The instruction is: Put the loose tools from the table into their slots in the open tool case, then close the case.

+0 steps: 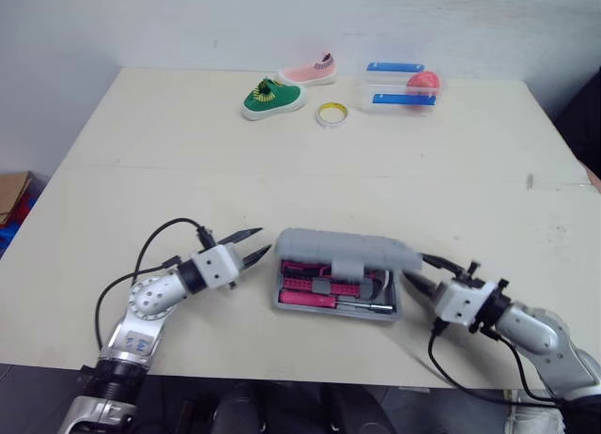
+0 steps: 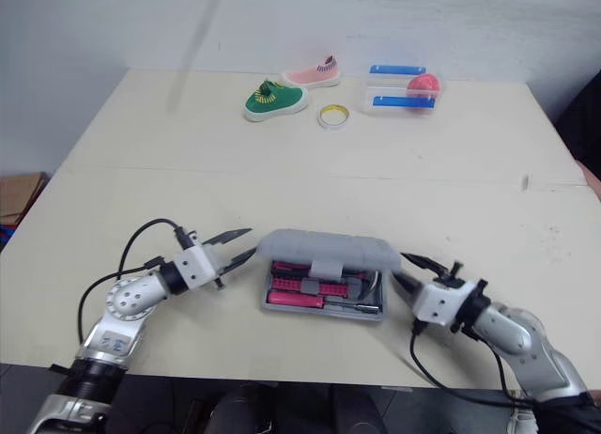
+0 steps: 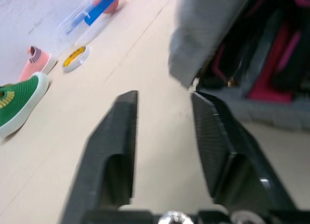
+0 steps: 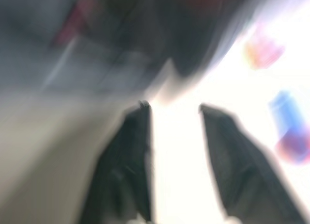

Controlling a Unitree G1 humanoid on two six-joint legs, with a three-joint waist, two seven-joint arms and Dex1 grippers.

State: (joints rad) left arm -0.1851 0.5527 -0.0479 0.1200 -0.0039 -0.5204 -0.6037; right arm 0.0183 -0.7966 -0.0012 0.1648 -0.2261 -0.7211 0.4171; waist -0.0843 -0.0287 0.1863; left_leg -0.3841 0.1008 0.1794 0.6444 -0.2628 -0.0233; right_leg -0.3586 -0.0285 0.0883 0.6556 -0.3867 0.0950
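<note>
Flanking the half-shut case (image 1: 343,251), both arms lie low; left gripper (image 1: 264,242) and right gripper (image 1: 415,268) gape empty, left fingertip (image 3: 209,118) beside the lid (image 3: 203,35) corner.

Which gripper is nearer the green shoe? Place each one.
Left. The left gripper lies nearly in line with the green shoe, left of the tool case; the right gripper lies right of the case, farther across.

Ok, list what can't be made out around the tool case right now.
1. Back slots of the tool case: in the head views the half-lowered lid covers them; filled or not, unknown.
2. Right wrist view: blur leaves the case a dark smear.
3. Left wrist view: the case runs off the edge.
4. Head views: whether the right gripper touches the lid is too close to tell.
</note>
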